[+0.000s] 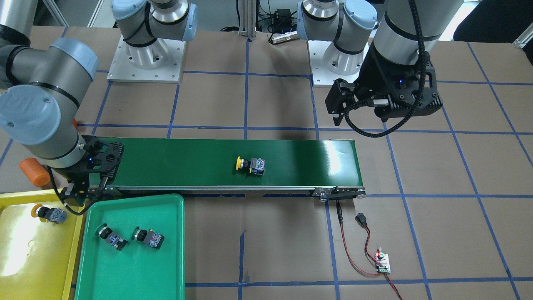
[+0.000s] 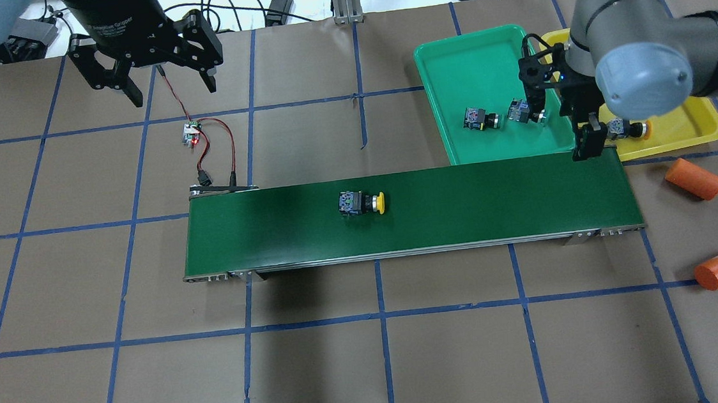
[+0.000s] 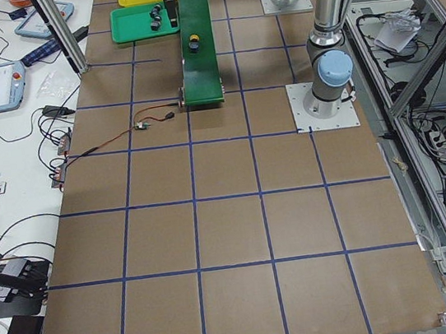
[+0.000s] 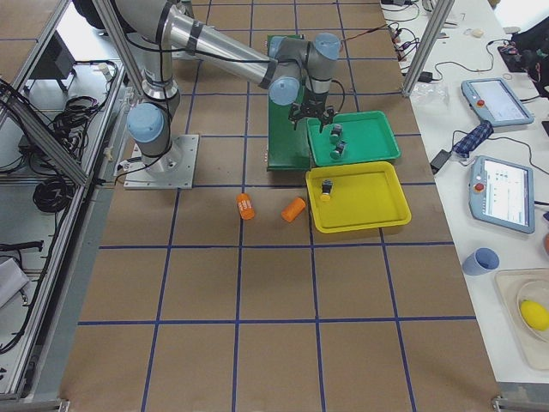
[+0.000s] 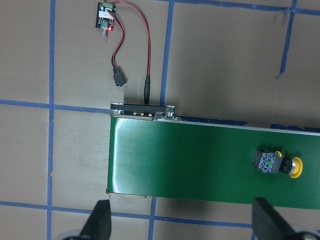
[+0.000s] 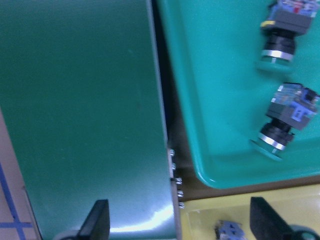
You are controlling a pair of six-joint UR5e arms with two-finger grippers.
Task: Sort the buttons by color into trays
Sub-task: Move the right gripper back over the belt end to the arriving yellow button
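In the lower left of the front-facing view, the green tray (image 1: 129,271) holds two green-capped buttons (image 1: 111,237) (image 1: 148,238). The adjacent yellow tray (image 1: 25,254) holds one yellow-capped button (image 1: 50,214). The right gripper (image 6: 180,222), fingers apart and empty, hangs over the conveyor belt (image 1: 187,162) end. The second yellow-capped button (image 1: 250,164) lies mid-belt. At upper right, the left gripper (image 2: 170,82) has its fingers apart and is empty.

Dark-green conveyor belt (image 2: 462,212), two orange cylinders (image 2: 694,179), wired circuit board (image 2: 190,133)

One button (image 2: 362,202) midway on the belt (image 2: 494,207), two in one tray (image 2: 483,63), one in the adjoining tray (image 2: 686,127).
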